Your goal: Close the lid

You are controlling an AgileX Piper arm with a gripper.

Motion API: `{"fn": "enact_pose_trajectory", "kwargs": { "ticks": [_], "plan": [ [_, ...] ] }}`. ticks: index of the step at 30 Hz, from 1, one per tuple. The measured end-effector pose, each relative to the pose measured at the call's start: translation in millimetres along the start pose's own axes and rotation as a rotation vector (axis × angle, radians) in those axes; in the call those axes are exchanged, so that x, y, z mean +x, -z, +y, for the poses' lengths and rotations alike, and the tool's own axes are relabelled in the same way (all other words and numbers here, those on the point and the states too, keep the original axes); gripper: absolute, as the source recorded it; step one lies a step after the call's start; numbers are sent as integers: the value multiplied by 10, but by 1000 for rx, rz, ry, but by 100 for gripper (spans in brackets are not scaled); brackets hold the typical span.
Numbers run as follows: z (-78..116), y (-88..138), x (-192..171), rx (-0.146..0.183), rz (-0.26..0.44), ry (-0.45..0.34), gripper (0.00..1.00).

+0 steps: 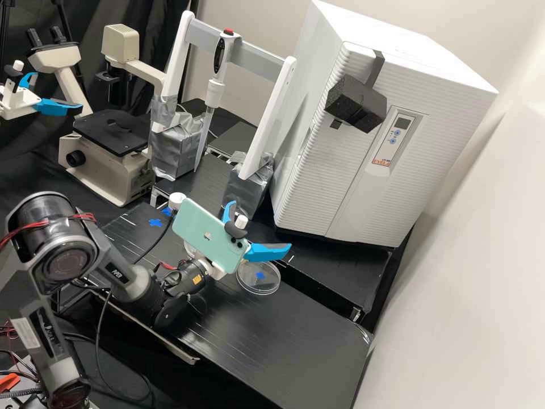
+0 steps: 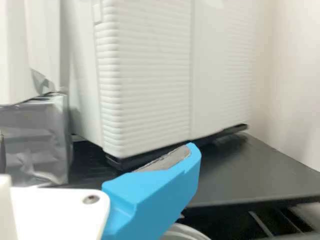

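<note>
My gripper (image 1: 261, 225) stands open above the bench, its two blue fingers spread wide with nothing between them. Just below the lower finger, a clear round dish (image 1: 259, 278) rests on the bench over a blue mark. Another clear round rim (image 1: 189, 249) peeks out behind the phone on my wrist, mostly hidden; which piece is the lid I cannot tell. In the wrist view, one blue finger (image 2: 159, 192) of the gripper crosses the lower middle, and part of a clear dish rim (image 2: 186, 231) shows beside it.
A large white ribbed cabinet (image 1: 335, 147) stands beyond the bench (image 1: 284, 346). Behind the gripper, a pipette (image 1: 214, 91) hangs in a white frame with silver-taped feet. A microscope (image 1: 108, 153) is at the back left, with a second arm's gripper (image 1: 42, 102) near it.
</note>
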Motion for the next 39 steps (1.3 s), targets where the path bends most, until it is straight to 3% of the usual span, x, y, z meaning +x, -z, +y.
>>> {"fn": "enact_pose_trajectory", "kwargs": {
  "ticks": [12, 20, 39],
  "plan": [
    [113, -277, -302, -1, -109, 5, 100],
    [51, -372, -413, 15, -162, 31, 100],
    [94, -463, -493, -14, -166, 35, 100]
  ]
}}
